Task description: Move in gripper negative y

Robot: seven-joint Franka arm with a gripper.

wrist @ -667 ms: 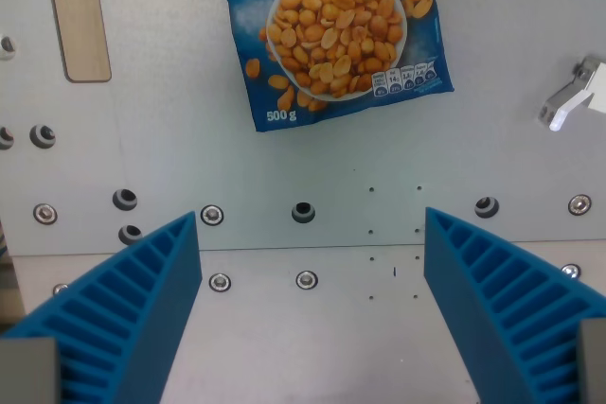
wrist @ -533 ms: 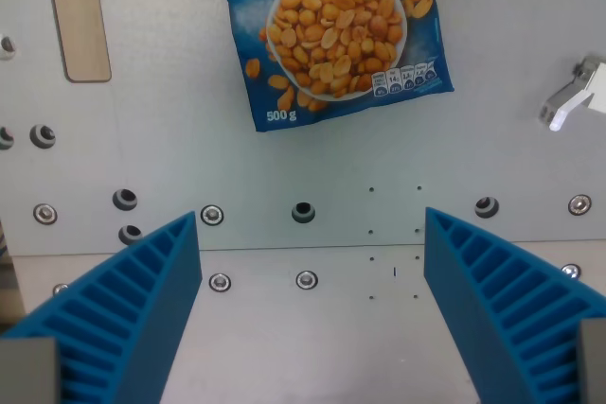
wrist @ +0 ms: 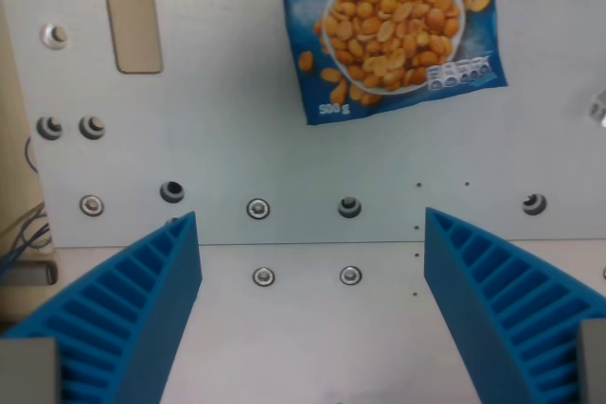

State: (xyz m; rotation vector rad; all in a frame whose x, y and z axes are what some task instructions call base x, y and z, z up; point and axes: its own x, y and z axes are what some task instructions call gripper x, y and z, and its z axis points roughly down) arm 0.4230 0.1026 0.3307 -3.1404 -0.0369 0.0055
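Over the metal surface (wrist: pixel 303 149) the gripper (wrist: pixel 311 319) hangs, jaws wide apart and empty; the far peanut bag (wrist: pixel 398 30) looks soft, crinkly, best pinched at an edge.

Light: you get bright, even light on the plate (wrist: pixel 284 158).
Shadows: faint ones only.
Glare: mild sheen on the bag (wrist: pixel 393 30).
Blur: your whole frame is slightly soft.

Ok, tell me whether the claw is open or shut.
Open. The claw has its two blue fingers far apart, with bare metal plate between and nothing held.
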